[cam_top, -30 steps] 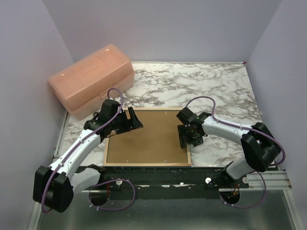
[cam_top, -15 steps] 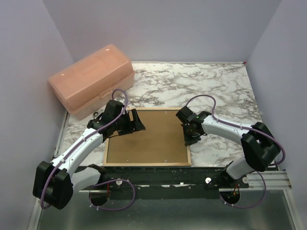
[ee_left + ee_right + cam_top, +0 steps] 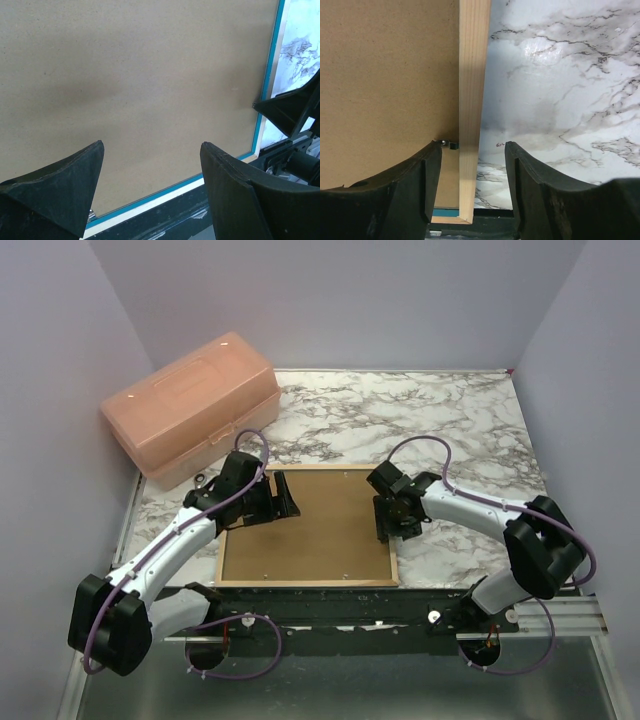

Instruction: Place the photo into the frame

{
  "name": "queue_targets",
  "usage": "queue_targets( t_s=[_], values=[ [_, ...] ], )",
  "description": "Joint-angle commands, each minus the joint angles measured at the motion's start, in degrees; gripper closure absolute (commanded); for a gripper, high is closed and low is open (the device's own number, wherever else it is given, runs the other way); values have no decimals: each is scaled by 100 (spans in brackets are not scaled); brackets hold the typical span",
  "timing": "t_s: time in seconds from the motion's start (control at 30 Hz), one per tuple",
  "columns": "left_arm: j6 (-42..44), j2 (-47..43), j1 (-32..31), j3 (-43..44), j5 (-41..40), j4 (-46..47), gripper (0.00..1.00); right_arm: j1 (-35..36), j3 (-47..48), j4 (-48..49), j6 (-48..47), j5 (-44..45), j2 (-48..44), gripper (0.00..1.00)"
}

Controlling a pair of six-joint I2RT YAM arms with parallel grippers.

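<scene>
The frame [image 3: 305,583] lies face down on the marble table, pale wood reverse up, with a plain brown backing board [image 3: 320,530] filling it. The photo is hidden. My left gripper [image 3: 283,497] hovers open over the board's far left part; in the left wrist view its fingers [image 3: 152,145] have board and the frame's near edge between them, with the frame's blue edge [image 3: 267,80] at the right. My right gripper [image 3: 385,528] stands open astride the frame's right rail [image 3: 474,75], one finger over the board [image 3: 385,75], the other over the marble, with a gap to the rail.
A translucent orange toolbox [image 3: 190,405] stands at the back left, close to the left arm. A small metal tab [image 3: 449,144] sits at the rail's inner edge by the right gripper's left finger. Marble table [image 3: 450,420] stretches behind and right of the frame. Walls enclose three sides.
The right gripper shut briefly near the frame's right rail and has opened again. The left gripper has crept a little farther over the board.
</scene>
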Motion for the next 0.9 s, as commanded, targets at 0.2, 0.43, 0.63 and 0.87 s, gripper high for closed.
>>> queue_targets(
  t_s=[0.2,0.43,0.63,0.87],
  values=[
    [121,303,-230,258,-217,-46,21,-264,91,451,-16,-16,34,46],
    [46,503,-438,300,-277,32,21,-824,73,875,-243,-234,327,80],
    [31,540,-595,397,-426,-94,21,-1226,197,963,-435,-57,456,91],
    [33,441,-689,441,-564,-225,21,-1759,774,1003,-735,39,797,91]
  ],
)
